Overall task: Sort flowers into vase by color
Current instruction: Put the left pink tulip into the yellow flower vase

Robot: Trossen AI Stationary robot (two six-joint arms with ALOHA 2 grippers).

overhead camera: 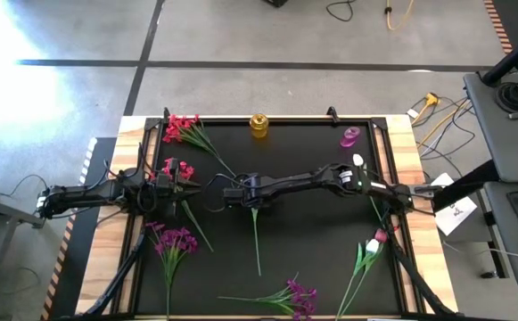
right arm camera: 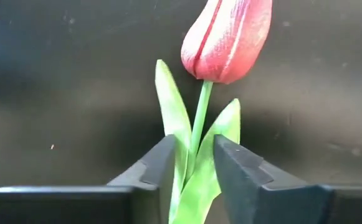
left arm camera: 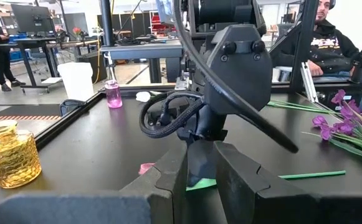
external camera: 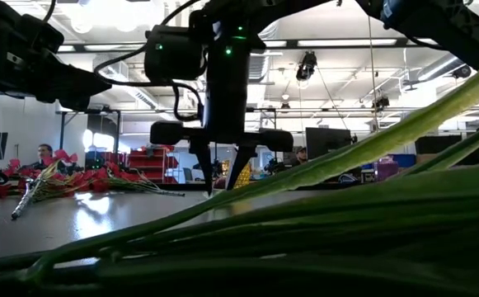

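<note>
Bench (overhead camera: 330,267): black mat, flowers scattered.
Right pincer (right arm camera: 192,168): at centre, open around tulip (right arm camera: 227,37) stem and leaves.
Left pincer (left arm camera: 199,177): nine o'clock; state unclear.
Risk: I judge the thin stem may slip.

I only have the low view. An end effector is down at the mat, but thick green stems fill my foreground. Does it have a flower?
Observer: Not yet. In the right wrist view, the right end effector is open around the stem of a red-pink tulip, well under the bud.
Operator: Where are the vases?
Observer: Along the mat's top edge in the high view: yellow vase in the middle, pink vase further right.
Operator: And the other arm?
Observer: The left end effector waits beside a red-pink cluster on the left.
</note>
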